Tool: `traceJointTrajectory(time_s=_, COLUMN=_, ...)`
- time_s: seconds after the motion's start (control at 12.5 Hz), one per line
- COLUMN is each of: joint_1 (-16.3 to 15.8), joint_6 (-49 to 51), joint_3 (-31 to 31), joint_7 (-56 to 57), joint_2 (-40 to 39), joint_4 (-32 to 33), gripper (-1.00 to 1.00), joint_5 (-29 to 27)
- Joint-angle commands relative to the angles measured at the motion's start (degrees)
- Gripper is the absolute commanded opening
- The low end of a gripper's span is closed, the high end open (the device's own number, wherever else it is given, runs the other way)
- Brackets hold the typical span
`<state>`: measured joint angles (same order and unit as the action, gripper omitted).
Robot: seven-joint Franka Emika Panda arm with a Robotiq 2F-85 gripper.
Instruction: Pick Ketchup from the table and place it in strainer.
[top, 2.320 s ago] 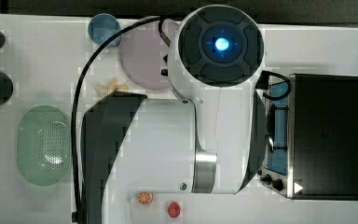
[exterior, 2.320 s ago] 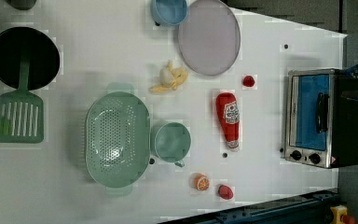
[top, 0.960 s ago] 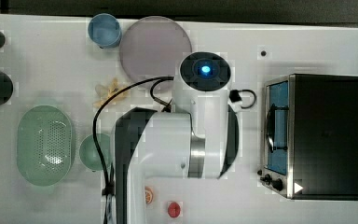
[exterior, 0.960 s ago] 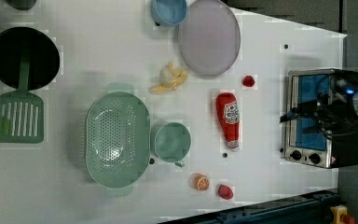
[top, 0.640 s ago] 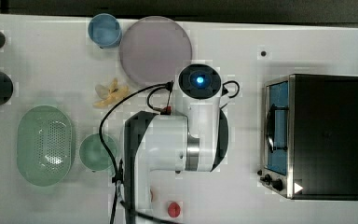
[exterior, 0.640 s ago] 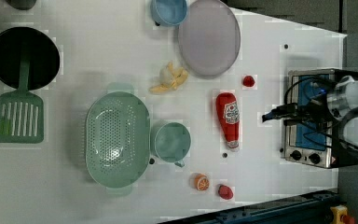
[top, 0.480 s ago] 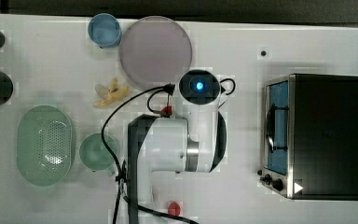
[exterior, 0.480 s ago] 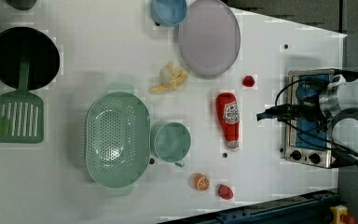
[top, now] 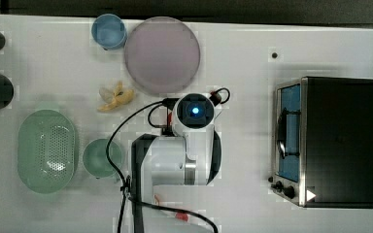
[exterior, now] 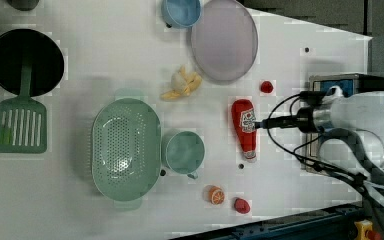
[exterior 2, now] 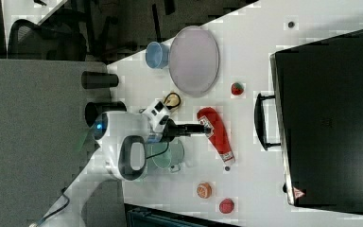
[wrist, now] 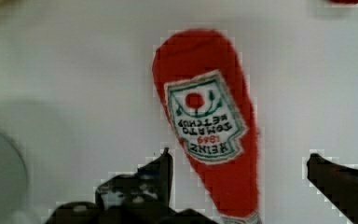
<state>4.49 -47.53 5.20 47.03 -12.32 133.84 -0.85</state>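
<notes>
In the top view, your arm point(top: 175, 160) fills the middle of the frame and hides the bottle; the pale green strainer point(top: 48, 151) sits at the left edge with the round green cup point(top: 99, 158) just beside it, while the toaster oven point(top: 337, 141) stands at the right. In the left view, the Ketchup point(exterior: 245, 129) lies flat on the white table point(exterior: 105, 60) right of centre, wide end toward the top of the frame, cap toward the bottom, and the gripper point(exterior: 260, 124) reaches in from the right with its tips at the bottle's edge. The strainer point(exterior: 125, 149) is left of centre, the cup point(exterior: 182, 152) between it and the bottle, so your carry probably has to pass over that cup. In the right view, the gripper point(exterior 2: 202, 127) comes in from the left and ends over the bottle's point(exterior 2: 216, 132) upper body, with small red fruits and an orange slice point(exterior 2: 203, 190) well apart from it. In the wrist view, the fingers point(wrist: 165, 168) are spread wide, one on each side of the bottle's point(wrist: 205, 126) narrowing half with table visible between them and it; nothing is gripped yet. That straddle across the short axis looks chosen so the jaws can close on the slimmer section.
</notes>
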Motion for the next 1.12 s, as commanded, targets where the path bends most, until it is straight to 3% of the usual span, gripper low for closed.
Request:
traceJointTrajectory(time_s=0.08, joint_1=-0.5, joint_6=-4.6, joint_3=-0.2, joint_7=3.0, joint_2=-3.9, joint_4=0.2, gripper=1.00, joint_5=2.2)
traceJointTrajectory(time_s=0.24, joint_1=-0.6, joint_6=-7.5, joint_3=-0.2, joint_7=3.1, joint_2=-6.6, joint_4=0.2, gripper=1.00, joint_5=5.4)
traceJointTrajectory(time_s=0.56, joint_1=-0.9, joint_6=-10.1, joint_3=-0.2, joint_7=3.1, joint_2=-10.4, joint_4=0.2, gripper=1.00, joint_5=5.9)
traceJointTrajectory(time_s=0.64, joint_1=-1.0, joint_6=-10.8, joint_3=-0.2, joint_7=3.1, joint_2=-10.7, joint_4=0.2, gripper=0.92, joint_5=5.9)
traceJointTrajectory(time_s=0.88, joint_1=-1.0, joint_6=-11.7, joint_3=-0.3, joint_7=3.1, joint_2=-10.2, joint_4=0.4, gripper=0.26, joint_5=5.9)
traceJointTrajectory(time_s=1.12, joint_1=-1.0, joint_6=-10.8, joint_3=-0.1, joint_7=2.6, joint_2=-5.4, joint_4=0.5, gripper=0.26, joint_5=5.8)
